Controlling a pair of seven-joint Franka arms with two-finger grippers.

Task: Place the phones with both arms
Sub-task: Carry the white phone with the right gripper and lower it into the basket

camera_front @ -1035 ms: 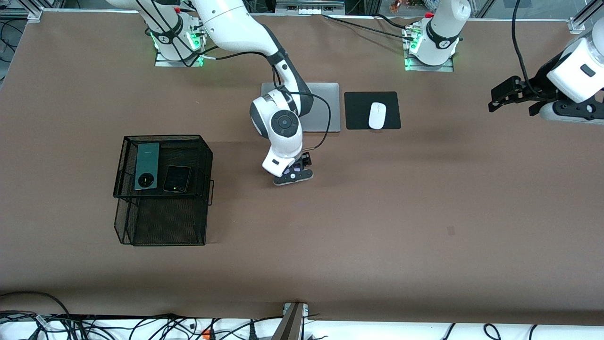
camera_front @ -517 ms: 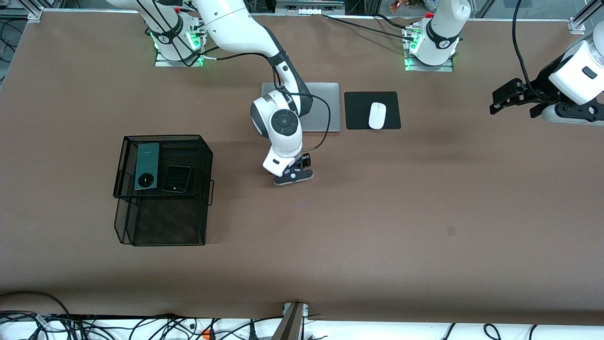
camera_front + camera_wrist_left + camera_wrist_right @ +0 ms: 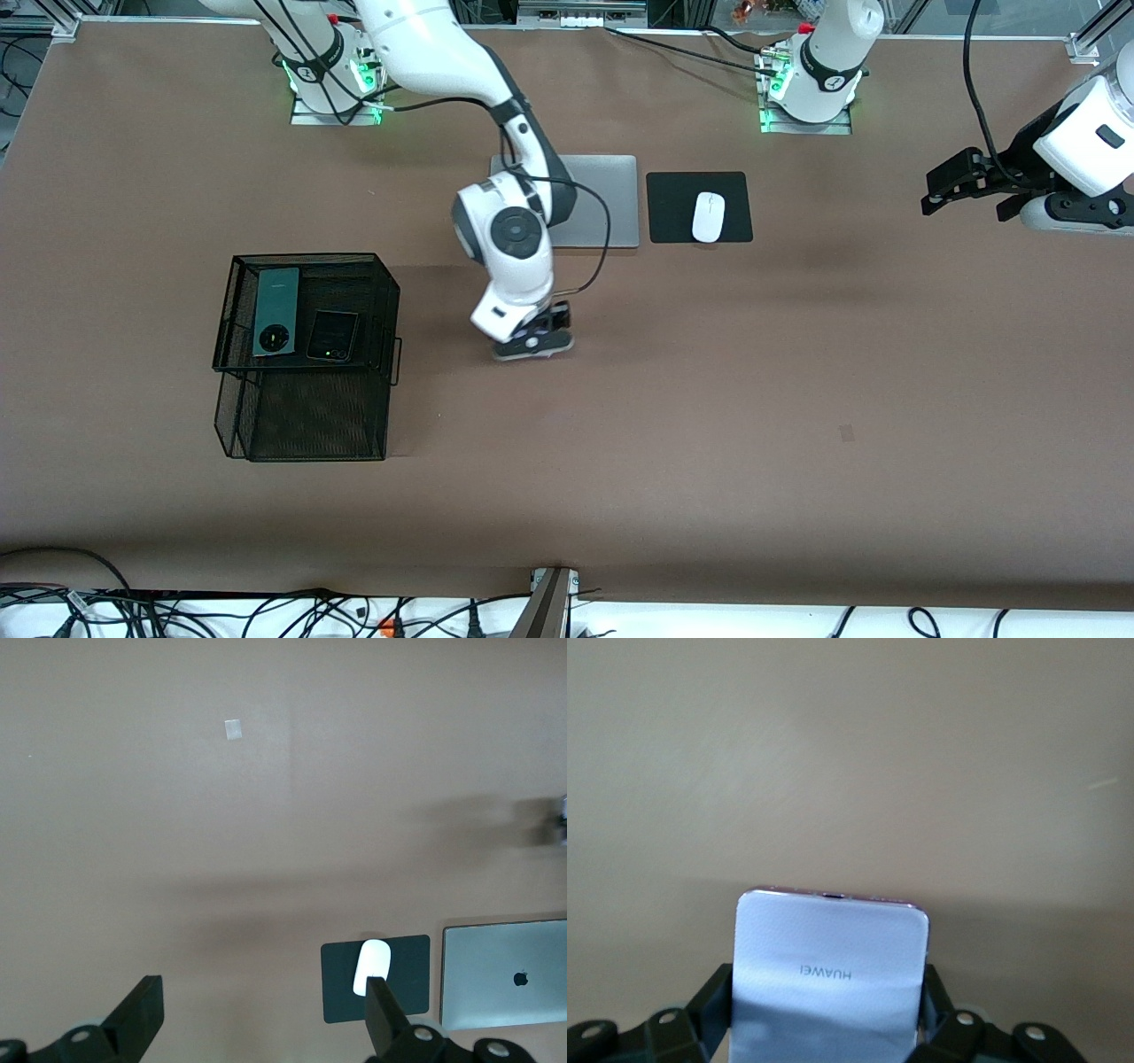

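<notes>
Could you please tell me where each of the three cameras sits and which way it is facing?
Front view: high across the table, facing both arms' bases; right gripper and left gripper show.
Left wrist view: on the left arm, looking down on the table; open left gripper.
Right wrist view: on the right arm; fingers clamp the lilac phone.
Shared: mouse, laptop.

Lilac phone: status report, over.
Right gripper shut on lilac phone over bare table. Left gripper open, waiting at its end. Green phone, black phone on mesh basket. Path clear.
</notes>
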